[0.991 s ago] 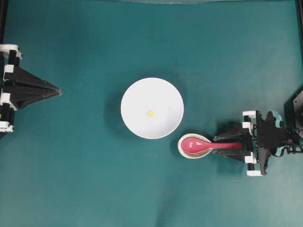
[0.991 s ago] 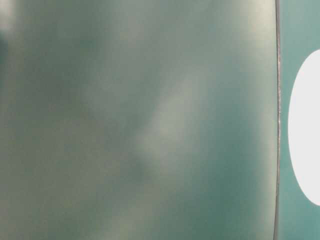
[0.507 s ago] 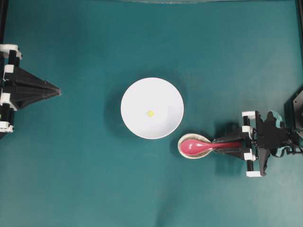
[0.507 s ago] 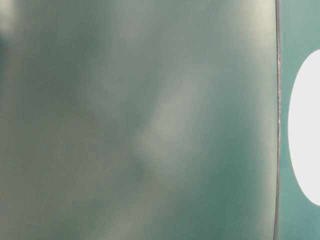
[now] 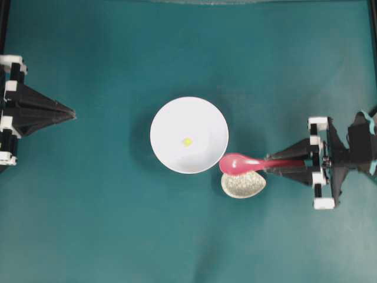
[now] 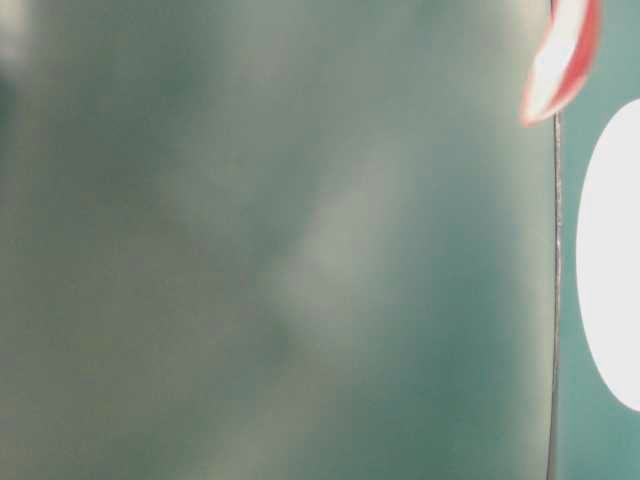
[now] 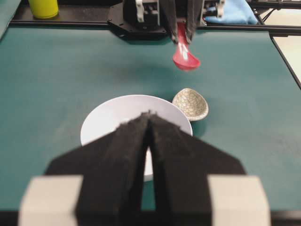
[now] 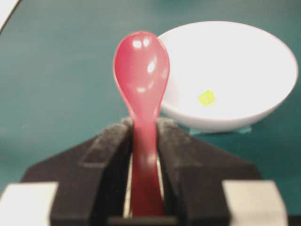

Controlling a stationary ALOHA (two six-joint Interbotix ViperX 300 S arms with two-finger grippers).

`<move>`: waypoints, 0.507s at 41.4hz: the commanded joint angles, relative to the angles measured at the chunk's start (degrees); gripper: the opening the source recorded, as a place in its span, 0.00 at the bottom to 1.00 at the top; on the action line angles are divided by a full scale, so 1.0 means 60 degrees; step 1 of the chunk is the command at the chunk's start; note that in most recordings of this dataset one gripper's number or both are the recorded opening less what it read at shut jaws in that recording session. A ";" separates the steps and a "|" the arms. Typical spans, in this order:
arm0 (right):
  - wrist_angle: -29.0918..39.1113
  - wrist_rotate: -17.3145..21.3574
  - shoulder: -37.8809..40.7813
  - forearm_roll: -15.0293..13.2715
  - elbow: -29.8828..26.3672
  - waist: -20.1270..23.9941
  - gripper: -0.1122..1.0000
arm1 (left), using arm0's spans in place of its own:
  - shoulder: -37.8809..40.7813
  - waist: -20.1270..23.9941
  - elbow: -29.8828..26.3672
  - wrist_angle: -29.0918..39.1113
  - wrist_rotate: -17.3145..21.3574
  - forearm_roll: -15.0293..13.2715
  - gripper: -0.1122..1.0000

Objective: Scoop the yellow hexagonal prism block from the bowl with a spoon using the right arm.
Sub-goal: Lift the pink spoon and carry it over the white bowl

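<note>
The white bowl [image 5: 189,135] sits mid-table with the tiny yellow hexagonal prism block [image 5: 187,141] lying inside it, also seen as a yellow speck [image 8: 206,97] in the right wrist view. My right gripper [image 5: 277,166] is shut on the handle of the pink-red spoon [image 5: 241,164], which hangs in the air, its scoop beside the bowl's lower right rim. In the right wrist view the spoon [image 8: 141,70] stands between the black fingers [image 8: 110,146]. My left gripper [image 5: 72,112] rests at the far left, shut and holding nothing.
A small speckled egg-shaped spoon rest [image 5: 242,184] lies on the teal table just below the spoon's scoop. A yellow cup [image 7: 43,8] and a blue cloth [image 7: 235,12] sit beyond the table's far edge in the left wrist view.
My right gripper closed on the spoon handle and lifted the spoon off the speckled rest, carrying it up and slightly back. The left arm has not moved.
</note>
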 commanded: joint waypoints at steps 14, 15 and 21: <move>0.6680 -0.1128 -0.1743 -0.0015 -0.2344 -0.3311 0.31 | 0.0029 0.0000 -0.0249 0.0044 0.0015 0.0029 0.10; 0.6885 -0.1128 -0.1714 -0.0029 -0.2417 -0.3472 0.31 | 0.0029 0.0000 -0.0249 0.0044 0.0015 0.0015 0.10; 0.8071 -0.1128 -0.1494 -0.0073 -0.2856 -0.4453 0.31 | 0.0029 0.0000 -0.0264 0.0044 0.0015 0.0029 0.10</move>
